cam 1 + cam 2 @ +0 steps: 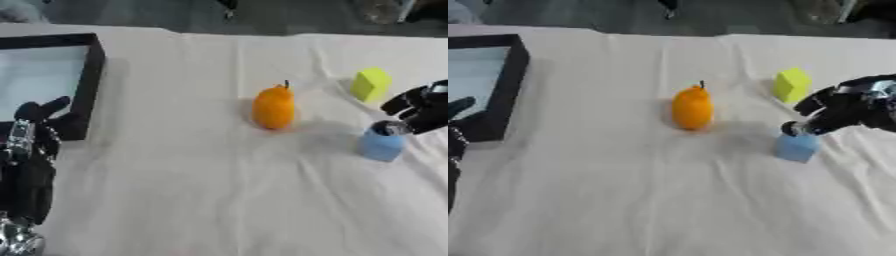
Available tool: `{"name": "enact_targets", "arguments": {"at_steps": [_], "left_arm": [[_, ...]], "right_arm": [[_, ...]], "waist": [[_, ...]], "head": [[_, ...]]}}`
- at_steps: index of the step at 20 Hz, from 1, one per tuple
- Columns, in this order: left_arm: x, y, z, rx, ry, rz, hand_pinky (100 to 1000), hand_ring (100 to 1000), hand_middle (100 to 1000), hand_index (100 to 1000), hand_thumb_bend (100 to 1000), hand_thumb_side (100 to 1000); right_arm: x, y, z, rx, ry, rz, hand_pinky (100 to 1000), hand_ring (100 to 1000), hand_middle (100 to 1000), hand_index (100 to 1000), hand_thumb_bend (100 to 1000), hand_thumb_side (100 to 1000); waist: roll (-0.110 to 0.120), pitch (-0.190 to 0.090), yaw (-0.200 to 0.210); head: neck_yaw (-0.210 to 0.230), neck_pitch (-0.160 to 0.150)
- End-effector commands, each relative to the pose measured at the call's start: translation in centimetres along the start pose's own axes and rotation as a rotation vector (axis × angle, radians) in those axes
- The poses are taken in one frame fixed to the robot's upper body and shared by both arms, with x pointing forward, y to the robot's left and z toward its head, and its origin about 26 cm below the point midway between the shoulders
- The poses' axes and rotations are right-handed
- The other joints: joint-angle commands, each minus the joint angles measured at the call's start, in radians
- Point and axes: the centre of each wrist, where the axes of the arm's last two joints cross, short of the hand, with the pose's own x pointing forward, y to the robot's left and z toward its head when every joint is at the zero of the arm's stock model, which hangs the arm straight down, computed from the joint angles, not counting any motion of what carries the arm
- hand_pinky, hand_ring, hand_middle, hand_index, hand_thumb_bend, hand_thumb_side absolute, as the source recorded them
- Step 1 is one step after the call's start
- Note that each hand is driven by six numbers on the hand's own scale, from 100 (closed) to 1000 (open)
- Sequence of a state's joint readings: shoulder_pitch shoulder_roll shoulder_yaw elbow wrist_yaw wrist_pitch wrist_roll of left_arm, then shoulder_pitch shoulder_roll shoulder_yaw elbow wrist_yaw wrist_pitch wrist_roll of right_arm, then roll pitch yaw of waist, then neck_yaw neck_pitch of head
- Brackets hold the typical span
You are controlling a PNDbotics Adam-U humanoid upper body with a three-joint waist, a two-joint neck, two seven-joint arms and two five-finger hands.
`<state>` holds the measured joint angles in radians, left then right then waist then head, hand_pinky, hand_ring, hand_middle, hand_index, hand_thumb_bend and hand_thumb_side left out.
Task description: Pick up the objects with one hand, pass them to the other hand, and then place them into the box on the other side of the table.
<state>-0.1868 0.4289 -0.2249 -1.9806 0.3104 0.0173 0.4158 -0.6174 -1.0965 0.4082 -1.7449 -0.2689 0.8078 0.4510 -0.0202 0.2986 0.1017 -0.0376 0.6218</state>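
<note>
Right robot hand (846, 107) fingertips above blue block (797, 146)

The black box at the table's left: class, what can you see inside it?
Inside the black box only a pale, bare floor shows. The left hand covers its near corner, and the view's edge cuts off its left part, so those areas are unseen.

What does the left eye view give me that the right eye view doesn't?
Left eye only: most of the left hand and forearm by the black box, fingers relaxed. Right eye only: more of the right hand and wrist, its fingers hovering above the blue block; they aren't grasping it. Both: the orange pear-shaped fruit standing mid-table, the yellow-green block, the white cloth.
</note>
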Motion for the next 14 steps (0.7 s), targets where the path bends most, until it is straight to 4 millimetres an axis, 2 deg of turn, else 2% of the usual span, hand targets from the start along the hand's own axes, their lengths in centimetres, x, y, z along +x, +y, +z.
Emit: {"name": "enact_targets", "arguments": {"at_steps": [1, 12, 14], "left_arm": [[0.7, 0.17, -0.18, 0.002, -0.027, -0.003, 1000, 826, 832, 785, 151, 861], [0.65, 0.16, -0.12, 0.004, -0.024, -0.003, 1000, 826, 832, 785, 152, 861], [0.65, 0.15, -0.12, 0.003, -0.024, -0.003, 1000, 826, 832, 785, 151, 862]], "right_arm": [[-0.11, -1.27, 1.09, 0.061, 0.102, -0.043, 943, 1000, 929, 912, 327, 312], [-0.32, -0.76, 1.57, 0.056, 0.114, -0.015, 943, 1000, 931, 916, 349, 279], [-0.34, -0.64, 1.58, 0.061, 0.117, -0.01, 944, 1000, 932, 917, 347, 296]], "waist": [[0.005, -0.005, 0.0], [0.005, -0.005, 0.0], [0.005, -0.005, -0.001]], "head": [[0.002, -0.003], [0.014, -0.012], [0.016, -0.012]]}}
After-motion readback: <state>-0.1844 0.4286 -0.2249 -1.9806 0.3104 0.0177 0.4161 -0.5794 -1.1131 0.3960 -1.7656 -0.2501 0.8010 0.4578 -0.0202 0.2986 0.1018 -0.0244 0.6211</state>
